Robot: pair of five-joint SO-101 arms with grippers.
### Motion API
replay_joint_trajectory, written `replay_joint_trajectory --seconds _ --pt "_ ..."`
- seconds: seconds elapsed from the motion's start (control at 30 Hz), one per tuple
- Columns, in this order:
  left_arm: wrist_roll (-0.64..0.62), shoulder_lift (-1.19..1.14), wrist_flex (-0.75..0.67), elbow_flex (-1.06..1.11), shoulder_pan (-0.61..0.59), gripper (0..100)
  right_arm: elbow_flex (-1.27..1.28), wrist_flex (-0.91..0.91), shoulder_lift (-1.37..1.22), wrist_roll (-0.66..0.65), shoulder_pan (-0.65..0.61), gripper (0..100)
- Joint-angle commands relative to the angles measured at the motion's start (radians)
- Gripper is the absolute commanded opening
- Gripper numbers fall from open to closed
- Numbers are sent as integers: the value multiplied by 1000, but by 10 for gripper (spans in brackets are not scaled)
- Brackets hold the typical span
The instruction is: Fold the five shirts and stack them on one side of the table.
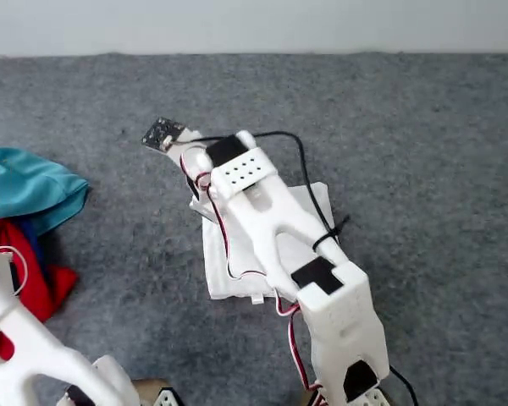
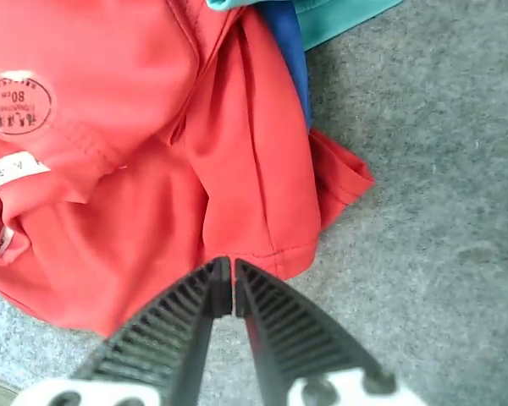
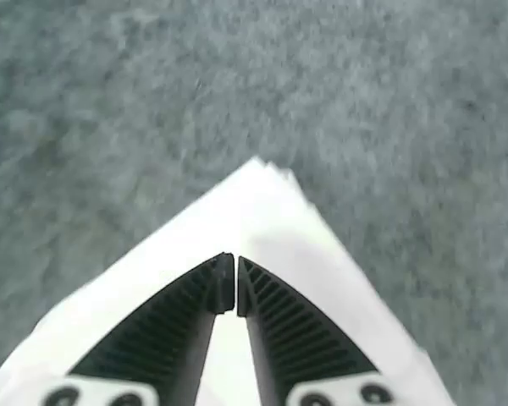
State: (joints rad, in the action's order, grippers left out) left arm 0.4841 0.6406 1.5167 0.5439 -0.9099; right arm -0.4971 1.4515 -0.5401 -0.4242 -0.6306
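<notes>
**Right pincer** (image 3: 227, 283): fingers pressed together, holding nothing visible. The tips are over a corner of the folded white shirt (image 3: 322, 254), which spreads beneath and behind them on the grey table (image 3: 110, 101).

**Left pincer** (image 2: 229, 288): fingers pressed together, tips at the hem of the red shirt (image 2: 135, 169). The blue shirt (image 2: 284, 42) and teal shirt (image 2: 339, 17) lie beyond it.

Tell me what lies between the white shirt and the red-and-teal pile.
Nothing: in the high view, the grey table surface between the white shirt and the red-and-teal pile is bare.
</notes>
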Motion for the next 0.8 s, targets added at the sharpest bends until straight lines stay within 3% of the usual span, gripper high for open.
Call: replay_joint_trajectory --seconds 0.0,0.1,0.23,0.43,0.57,0.67,0.77 --pt "-9 26 -9 -33 -5 16 -78 197 131 26 44 9" --pt "-9 26 -8 -33 -5 16 -74 346 177 112 107 9" --pt "-9 28 -5 -33 -6 16 55 348 300 178 232 9" --pt "-9 21 -5 -33 -3 16 361 344 536 183 300 15" --pt "-9 20 9 -33 -3 16 511 340 616 193 335 164" --pt "-9 20 34 -33 -3 16 575 285 618 275 348 292" --pt "-8 21 44 -33 -3 16 647 165 618 313 351 325"
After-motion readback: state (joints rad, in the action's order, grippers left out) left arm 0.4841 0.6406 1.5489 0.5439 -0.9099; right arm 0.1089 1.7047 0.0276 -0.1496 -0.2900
